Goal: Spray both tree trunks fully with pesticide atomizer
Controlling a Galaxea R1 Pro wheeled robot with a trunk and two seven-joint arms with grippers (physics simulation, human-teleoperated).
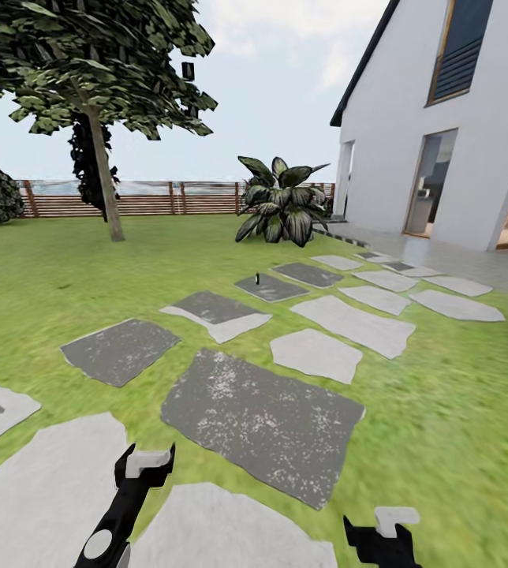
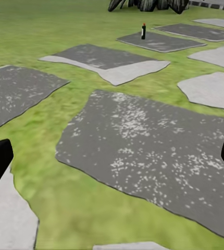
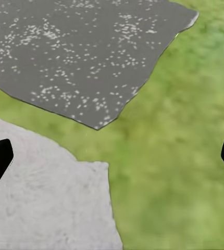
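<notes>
Standing upright on a dark stepping stone (image 1: 270, 288) well ahead on the lawn (image 1: 65, 276), the pesticide atomizer (image 1: 257, 278) is a small dark bottle, apart from both arms. One tree (image 1: 96, 71) rises at the far left, its trunk (image 1: 106, 185) in front of the slat fence (image 1: 143, 199), and a broad-leaved plant (image 1: 282, 201) sits near the white house (image 1: 443, 118). Low over the nearest paving, the left gripper (image 1: 145, 461) and the right gripper (image 1: 380, 528) both have their fingers spread wide, holding nothing.
</notes>
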